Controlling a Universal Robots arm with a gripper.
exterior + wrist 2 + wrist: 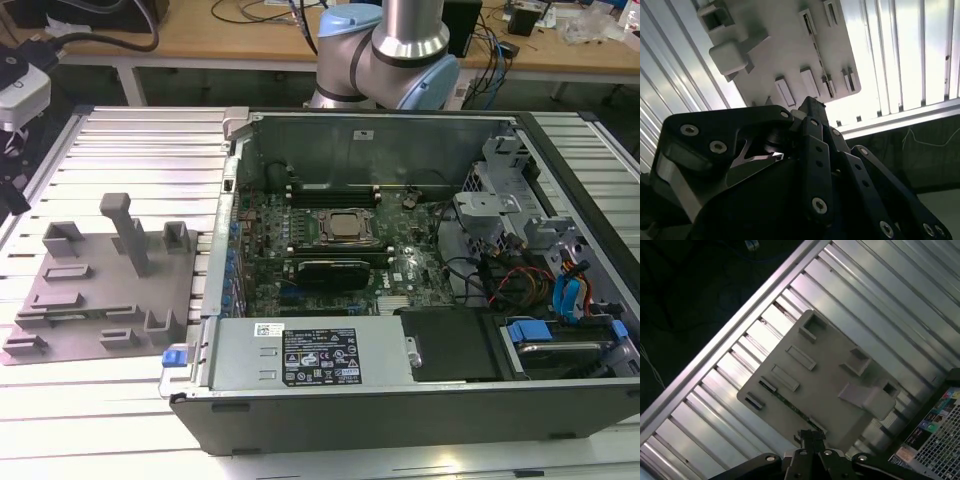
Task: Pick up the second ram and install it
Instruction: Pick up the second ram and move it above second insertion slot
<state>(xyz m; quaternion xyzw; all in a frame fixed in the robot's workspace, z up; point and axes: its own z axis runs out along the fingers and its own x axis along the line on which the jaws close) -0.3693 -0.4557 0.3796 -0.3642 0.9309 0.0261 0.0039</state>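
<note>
The grey fixture plate (100,290) lies on the slatted table at the exterior view's left, beside the open computer case (400,260). A thin dark green strip, the second ram (785,403), stands on edge between small holders along one side of the plate. In both wrist views my gripper (810,434) hangs well above that side of the plate, with its black fingers (812,107) drawn together and nothing between them. Inside the case, the motherboard (330,250) shows the processor socket (345,227) with memory slots (340,195) beside it.
The fixture plate (830,385) carries a tall upright post (128,232) and several low blocks. The case holds a power supply (300,355) at the front and drive bays with cables (540,270) at the exterior view's right. The arm's base (385,55) stands behind the case.
</note>
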